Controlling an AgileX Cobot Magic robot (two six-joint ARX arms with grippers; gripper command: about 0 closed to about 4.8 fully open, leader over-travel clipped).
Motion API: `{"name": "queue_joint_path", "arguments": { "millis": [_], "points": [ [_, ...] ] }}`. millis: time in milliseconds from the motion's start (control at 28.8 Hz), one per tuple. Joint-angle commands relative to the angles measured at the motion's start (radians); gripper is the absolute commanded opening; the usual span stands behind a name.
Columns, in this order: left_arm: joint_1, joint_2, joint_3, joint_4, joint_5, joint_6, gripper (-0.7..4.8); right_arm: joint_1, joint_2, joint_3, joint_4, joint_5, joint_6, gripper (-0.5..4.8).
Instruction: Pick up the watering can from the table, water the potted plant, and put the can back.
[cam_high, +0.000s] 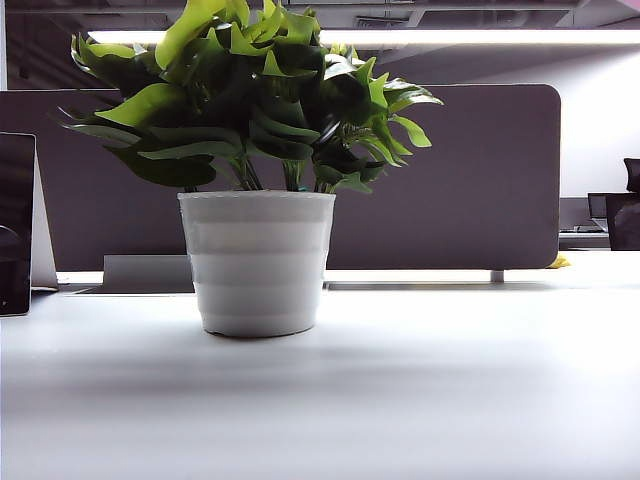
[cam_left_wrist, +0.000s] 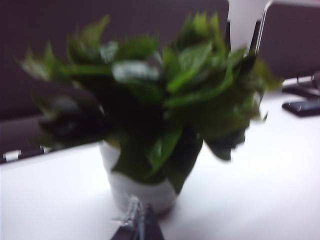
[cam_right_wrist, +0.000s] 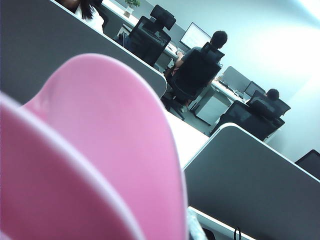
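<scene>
Right now you are looking at the potted plant standing upright on the table, a little left of the middle in the exterior view, with its white ribbed pot resting flat on the white top. A dark grey partition panel is running across the far edge behind it, and a dark screen is leaning at the far left. Neither arm is showing in that view.

Your left wrist camera is facing the potted plant from close by, and the picture is blurring. Only a dark tip of the left gripper is poking into the picture just in front of the pot, and its jaws are shut with nothing between them.

Your right wrist camera is filling up with the watering can, its smooth pink body lying right against the lens and tilting. The right gripper's fingers are most likely closed on the can. Beyond the can, people are sitting in black office chairs at far desks.
</scene>
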Motion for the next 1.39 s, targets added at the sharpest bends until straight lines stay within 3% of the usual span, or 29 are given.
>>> {"name": "queue_joint_path", "arguments": {
  "millis": [35,1389],
  "points": [
    [0.000,0.002,0.042,-0.002,0.004,0.005,-0.05,0.000,-0.004,0.012,0.056,-0.004,-0.008,-0.01],
    [0.000,0.002,0.100,-0.005,0.004,0.005,-0.05,0.013,0.077,0.125,0.063,-0.078,-0.171,-0.01]
  ]
}}
